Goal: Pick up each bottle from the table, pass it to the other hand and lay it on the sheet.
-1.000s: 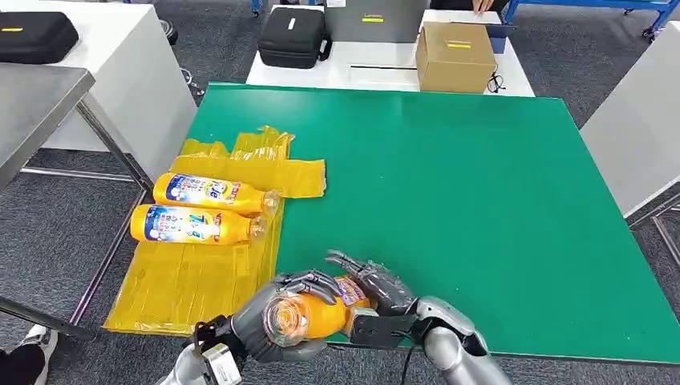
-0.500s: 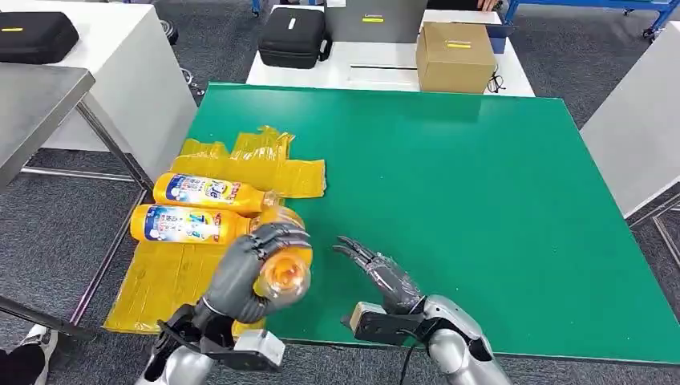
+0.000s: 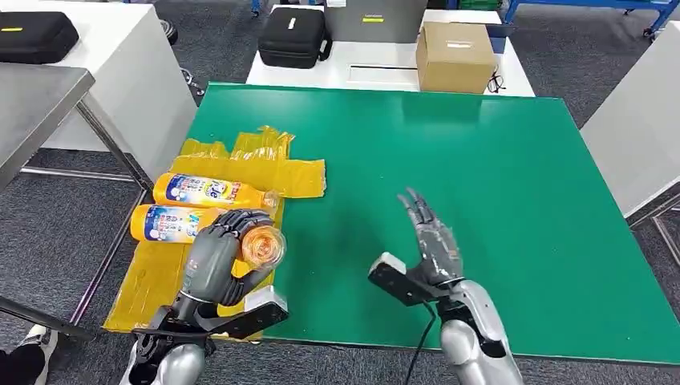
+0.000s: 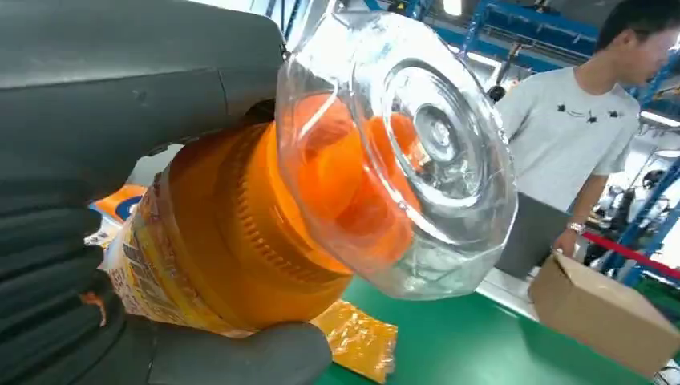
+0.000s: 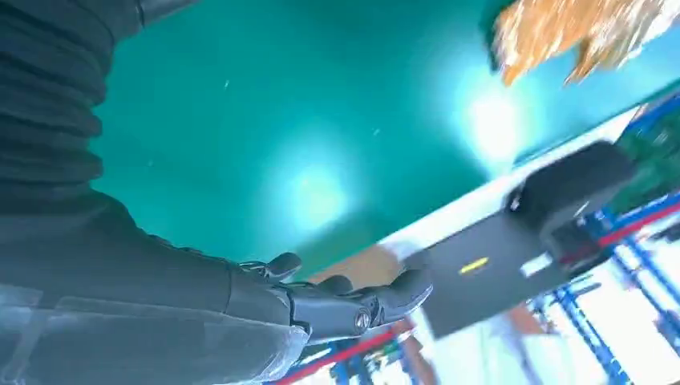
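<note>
My left hand [image 3: 215, 255] grips an orange bottle [image 3: 261, 246] above the near part of the yellow sheet [image 3: 192, 277], its clear cap turned toward the head camera. In the left wrist view the same bottle [image 4: 321, 200] sits close up in that hand [image 4: 96, 192]. Two more orange bottles [image 3: 210, 191] [image 3: 172, 224] lie side by side on the sheet, just beyond the held one. My right hand [image 3: 431, 239] is raised over the green table [image 3: 481, 160] with its fingers spread and nothing in it; the right wrist view shows it [image 5: 240, 305] empty too.
A cardboard box [image 3: 454, 54] and a black case [image 3: 293, 36] sit on the white table beyond the green one. A grey metal table [image 3: 36, 100] stands to the left. A person [image 4: 593, 136] stands beyond the far table.
My left hand has carried the bottle left, away from my right hand and over the sheet. My right hand rose and moved right with fingers spread.
</note>
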